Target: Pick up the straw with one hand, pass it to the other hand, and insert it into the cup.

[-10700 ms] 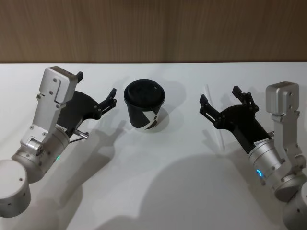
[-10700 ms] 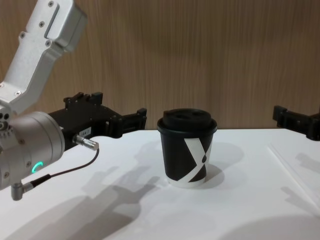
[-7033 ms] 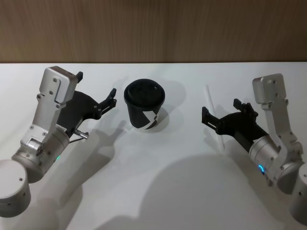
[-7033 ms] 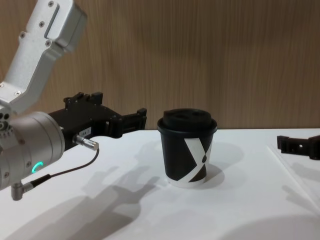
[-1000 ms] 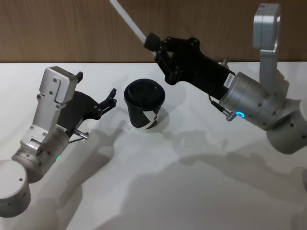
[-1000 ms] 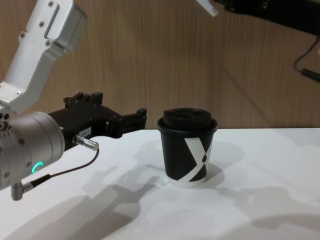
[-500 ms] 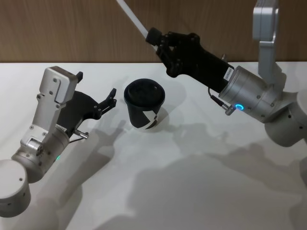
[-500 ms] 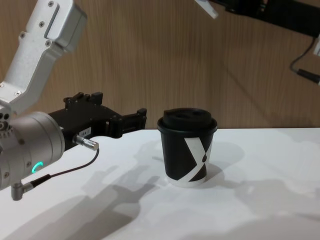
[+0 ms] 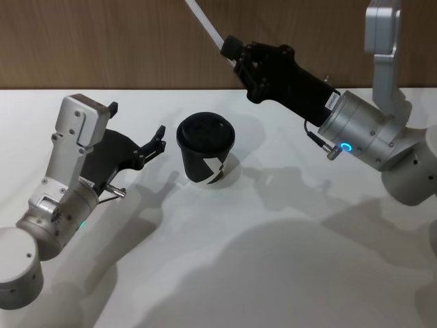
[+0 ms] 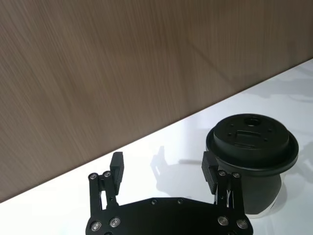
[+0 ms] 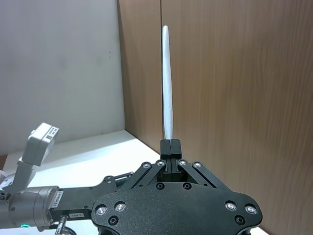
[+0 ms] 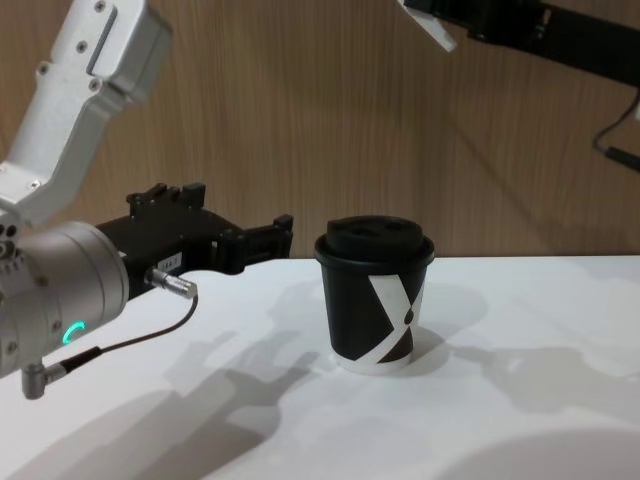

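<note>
White table, wood-panelled wall behind it, and the cup stands upright near the middle, lid on. Up above, the right gripper is clenched on the straw, high over the table and behind the cup, with the straw slanting up and to the left off the top of the head view. Seconds ago that straw lay flat on the table to the right of the cup; now it's airborne, and since half a second back the gripper has slid a touch rightward. The left gripper hasn't budged: fingers spread wide, holding nothing, just left of the cup. The right wrist view gives the straw in full, running straight out from the pinched fingertips, and a white wall beside the panelling. The left wrist view puts the cup's lid just beside one open finger.
</note>
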